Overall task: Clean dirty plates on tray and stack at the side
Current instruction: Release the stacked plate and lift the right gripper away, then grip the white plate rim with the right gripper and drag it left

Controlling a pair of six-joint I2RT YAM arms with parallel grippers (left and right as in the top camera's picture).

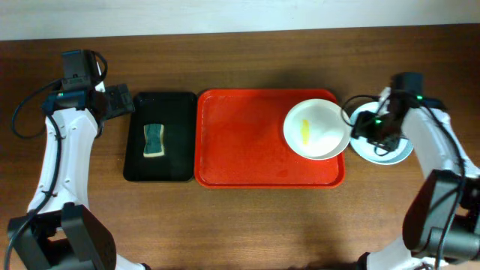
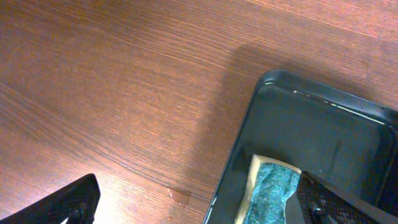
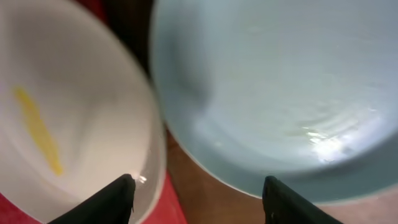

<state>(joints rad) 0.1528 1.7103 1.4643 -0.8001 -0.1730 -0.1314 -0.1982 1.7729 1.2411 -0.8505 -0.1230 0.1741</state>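
Wooden table (image 1: pixel 240 225): yellow-smeared white plate (image 1: pixel 326 127) is placed at right end of red tray (image 1: pixel 247 142); mint-blue plate (image 1: pixel 401 154) is laid near right edge. Released jaws are seen on left gripper (image 2: pixel 199 202) and right gripper (image 3: pixel 199 186).

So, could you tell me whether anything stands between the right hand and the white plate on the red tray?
Nothing visible does. The right hand is over the pale blue plate beside the red tray, and the white plate lies right next to it, uncovered.
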